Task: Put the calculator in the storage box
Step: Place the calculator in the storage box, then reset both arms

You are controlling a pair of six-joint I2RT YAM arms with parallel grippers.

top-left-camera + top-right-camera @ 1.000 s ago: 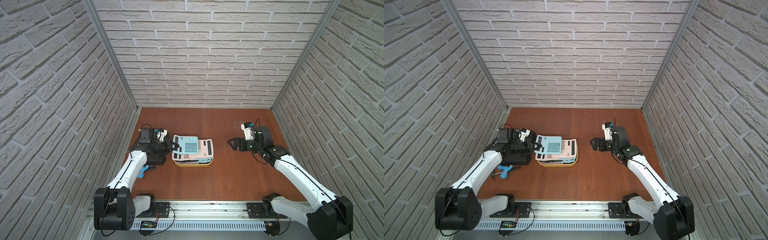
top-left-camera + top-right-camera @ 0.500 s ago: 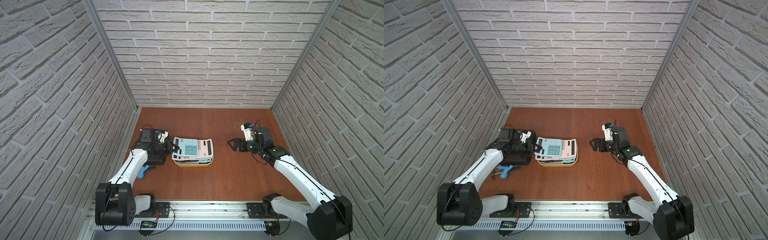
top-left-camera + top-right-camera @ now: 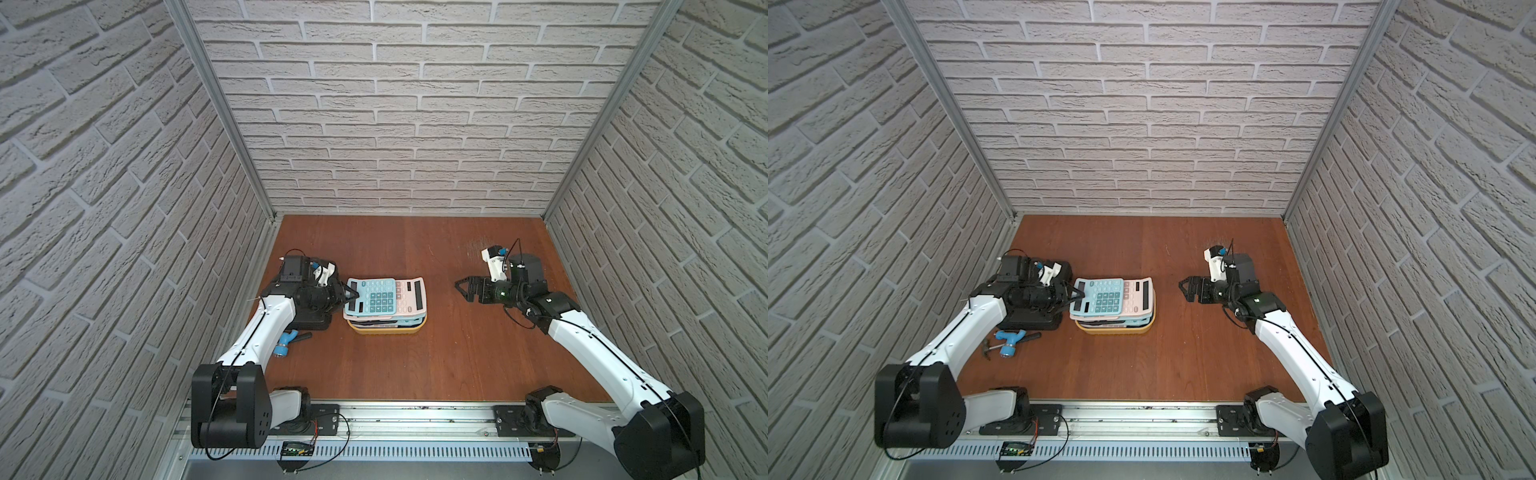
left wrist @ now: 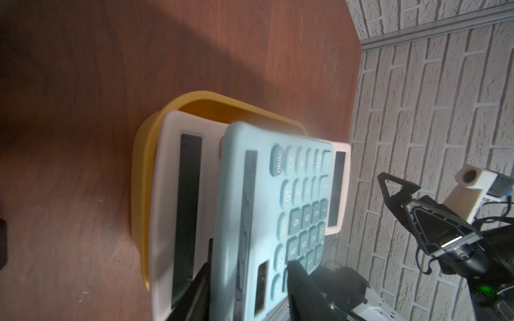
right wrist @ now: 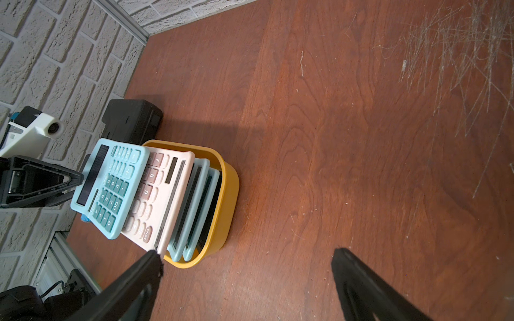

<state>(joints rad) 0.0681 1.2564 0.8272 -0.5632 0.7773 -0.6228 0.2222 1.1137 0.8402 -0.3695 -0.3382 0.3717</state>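
Brown tabletop [image 3: 415, 365], brick-walled cell.
Teal calculator [image 3: 372, 296]: rests atop the pink calculator [image 3: 411, 295] on the full stack in the yellow storage box [image 3: 386, 331], overhanging left; lowered slightly over the last second.
Left gripper [image 3: 352, 293]: jaws straddle its left edge, seemingly loosening; whether they still pinch it, cannot tell.
Right gripper [image 3: 462, 289]: spread wide, empty, well right.
Placement judged done; release under way.

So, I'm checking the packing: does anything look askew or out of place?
Yes: the top blue calculator sits offset on the pink calculator, overhanging the stack toward the left gripper, above the rim of the storage box. The box looks overfilled.
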